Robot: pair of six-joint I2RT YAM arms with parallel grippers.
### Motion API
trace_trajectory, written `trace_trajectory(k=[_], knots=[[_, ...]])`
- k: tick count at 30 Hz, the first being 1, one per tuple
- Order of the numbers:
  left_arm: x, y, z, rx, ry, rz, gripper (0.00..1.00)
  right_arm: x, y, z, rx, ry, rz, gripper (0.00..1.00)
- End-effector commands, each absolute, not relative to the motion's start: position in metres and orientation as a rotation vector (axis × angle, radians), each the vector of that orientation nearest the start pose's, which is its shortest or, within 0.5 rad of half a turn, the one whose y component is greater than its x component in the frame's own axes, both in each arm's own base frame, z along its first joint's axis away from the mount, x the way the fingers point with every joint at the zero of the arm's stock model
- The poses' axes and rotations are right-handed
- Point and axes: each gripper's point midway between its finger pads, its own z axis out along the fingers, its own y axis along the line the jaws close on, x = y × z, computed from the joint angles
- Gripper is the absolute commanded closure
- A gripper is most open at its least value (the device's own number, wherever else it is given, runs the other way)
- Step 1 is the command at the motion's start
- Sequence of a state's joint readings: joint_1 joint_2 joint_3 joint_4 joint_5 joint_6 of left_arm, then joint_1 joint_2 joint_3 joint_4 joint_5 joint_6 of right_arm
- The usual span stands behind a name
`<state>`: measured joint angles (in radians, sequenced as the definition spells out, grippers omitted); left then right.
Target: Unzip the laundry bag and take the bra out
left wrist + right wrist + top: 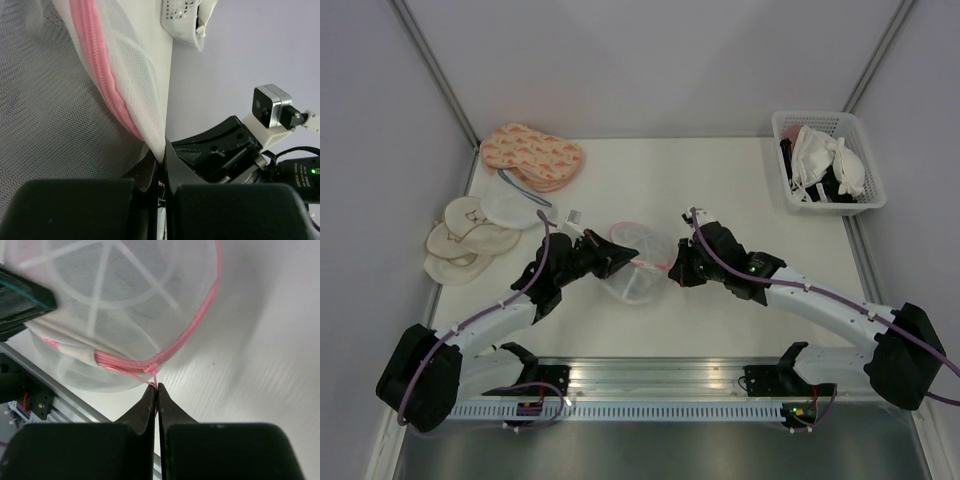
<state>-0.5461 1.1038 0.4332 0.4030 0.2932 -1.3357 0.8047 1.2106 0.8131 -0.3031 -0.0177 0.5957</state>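
The laundry bag [638,262], a white mesh dome with a pink zip rim, sits mid-table between my two grippers. My left gripper [620,256] is shut on the bag's mesh edge [159,145] beside the pink zip [100,70]. My right gripper [674,270] is shut on the pink zip pull [155,382] at the bag's rim; the ribs of the bag [105,285] show above it. A black bra [832,186] lies partly hidden in the white basket at back right. No bra shows inside the bag.
A white basket [825,123] at back right holds white padded bras [830,158]. Peach patterned pads [530,152] and cream round pads [470,238] lie at back left. The metal rail [650,375] runs along the near edge.
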Motion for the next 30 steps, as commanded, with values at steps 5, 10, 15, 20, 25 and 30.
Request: trace_trajectory(k=[5, 10, 15, 20, 25, 30], knots=[[0.272, -0.241, 0.206, -0.436, 1.981, -1.516, 0.98, 0.214, 0.185, 0.079, -0.222, 2.565, 0.194, 1.00], [0.269, -0.247, 0.221, -0.238, 1.985, -1.630, 0.98, 0.219, 0.176, 0.070, -0.216, 2.574, 0.093, 1.00], [0.262, -0.263, 0.241, 0.042, 1.997, -1.771, 0.98, 0.226, 0.174, 0.071, -0.188, 2.549, 0.064, 1.00], [0.262, -0.270, 0.244, 0.187, 1.988, -1.824, 0.98, 0.233, 0.187, 0.094, -0.170, 2.471, 0.183, 1.00], [0.268, -0.272, 0.233, 0.114, 1.991, -1.876, 0.98, 0.223, 0.226, 0.128, -0.244, 2.346, 0.550, 0.57], [0.268, -0.272, 0.222, 0.037, 2.004, -1.913, 0.98, 0.220, 0.249, 0.165, -0.243, 2.182, 0.789, 0.34]])
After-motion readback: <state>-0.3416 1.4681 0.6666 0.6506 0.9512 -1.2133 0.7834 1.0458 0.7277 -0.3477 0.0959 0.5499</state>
